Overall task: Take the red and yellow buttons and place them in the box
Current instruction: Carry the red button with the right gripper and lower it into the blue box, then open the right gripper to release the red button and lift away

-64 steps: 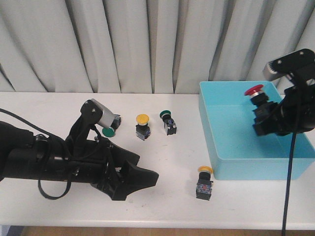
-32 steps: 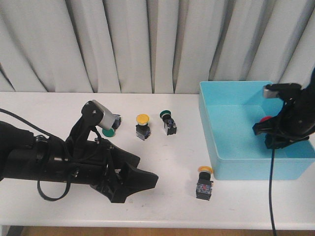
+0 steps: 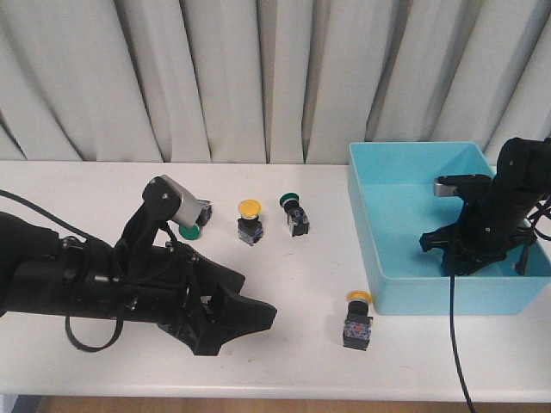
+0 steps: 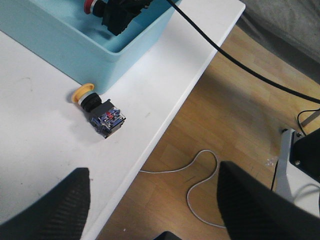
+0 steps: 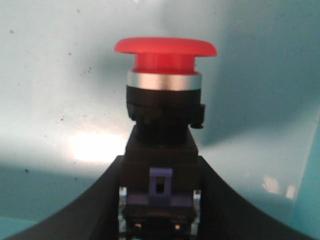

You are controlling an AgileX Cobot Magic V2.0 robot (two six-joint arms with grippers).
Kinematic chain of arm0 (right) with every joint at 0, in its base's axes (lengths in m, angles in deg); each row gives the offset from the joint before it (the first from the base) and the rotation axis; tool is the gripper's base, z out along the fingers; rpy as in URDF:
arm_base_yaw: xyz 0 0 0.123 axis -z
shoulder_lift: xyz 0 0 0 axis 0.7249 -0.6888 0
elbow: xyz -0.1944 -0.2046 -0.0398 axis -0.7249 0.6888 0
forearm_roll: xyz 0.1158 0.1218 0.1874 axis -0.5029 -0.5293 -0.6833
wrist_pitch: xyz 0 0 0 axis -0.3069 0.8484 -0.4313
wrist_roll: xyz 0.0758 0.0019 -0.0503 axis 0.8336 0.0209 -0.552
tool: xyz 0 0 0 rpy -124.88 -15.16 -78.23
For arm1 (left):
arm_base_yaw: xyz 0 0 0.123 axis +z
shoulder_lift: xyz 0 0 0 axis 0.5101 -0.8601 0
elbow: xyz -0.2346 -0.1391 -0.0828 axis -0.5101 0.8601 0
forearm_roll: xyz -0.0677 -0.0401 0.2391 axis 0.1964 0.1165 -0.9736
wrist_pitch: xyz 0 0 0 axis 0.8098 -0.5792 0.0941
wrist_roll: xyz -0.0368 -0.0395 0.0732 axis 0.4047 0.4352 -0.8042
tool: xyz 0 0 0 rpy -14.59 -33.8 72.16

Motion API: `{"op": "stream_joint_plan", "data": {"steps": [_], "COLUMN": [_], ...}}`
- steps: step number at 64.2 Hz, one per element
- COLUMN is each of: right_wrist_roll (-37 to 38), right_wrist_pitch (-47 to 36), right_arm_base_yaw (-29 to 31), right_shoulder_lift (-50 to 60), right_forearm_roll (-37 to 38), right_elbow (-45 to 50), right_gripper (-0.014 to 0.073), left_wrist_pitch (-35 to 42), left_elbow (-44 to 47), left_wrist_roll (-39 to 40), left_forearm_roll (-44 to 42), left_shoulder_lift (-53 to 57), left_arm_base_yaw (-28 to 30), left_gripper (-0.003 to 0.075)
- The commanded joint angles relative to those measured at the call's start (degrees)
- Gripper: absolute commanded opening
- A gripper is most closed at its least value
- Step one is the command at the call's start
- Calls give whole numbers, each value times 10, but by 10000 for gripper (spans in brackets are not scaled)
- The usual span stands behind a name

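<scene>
Red cap first: the red button (image 5: 162,125) sits clamped between the fingers of my right tool (image 3: 469,249), which has dropped in the last second from above the far rim down inside the turquoise box (image 3: 366,232), close to its floor. In the right wrist view the cap points sideways over the blue bottom with my fingers tight on the black body, so it is carried but not yet let go. I judge the next thing is simply to open and lift clear.

My left tool (image 3: 237,314) hangs part open and empty over the white counter (image 3: 293,361), unmoved over that second. Two yellow buttons remain outside: one (image 3: 357,320) lies just in front of the box's near wall, the other (image 3: 250,221) stands mid-counter beside a green button (image 3: 294,213). Another green one (image 3: 193,225) is near my left arm.
</scene>
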Motion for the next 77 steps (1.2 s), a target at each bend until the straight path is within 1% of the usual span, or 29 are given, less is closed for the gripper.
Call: {"op": "stream_joint_plan", "data": {"steps": [1,6,13,27,33,41,50,59,77], "right_wrist_roll": [-5,-5,-5,-5,-5,-5,-5,-5,-9], "right_wrist_pitch": [-9,-9,-5,-4,-2,8,53,78,154], "right_arm_base_yaw": [1,1,1,1,1,1,1,1,1], "right_shoulder_lift": [29,26,26,26,26,28,54,126,320], "right_forearm_roll": [-2,-4,-10,-15,-15,-15,-15,-23,-43], "right_elbow": [-16,-16,-16,-16,-16,-18,-32,-35,-33], "right_gripper": [197,203,234,371,412,412,400,391,391], "left_wrist_pitch": [-14,-14,-14,-16,-17,-16,-12,-4,32], "left_elbow": [-18,-18,-18,-18,-18,-18,-18,-18,-18], "left_wrist_roll": [-1,-1,-1,-1,-1,-1,-1,-1,-1], "left_forearm_roll": [26,26,26,26,26,26,26,25,24], "left_shoulder_lift": [16,16,16,16,16,16,16,16,16], "left_arm_base_yaw": [1,1,1,1,1,1,1,1,1], "left_gripper": [513,513,513,513,513,513,513,513,513]}}
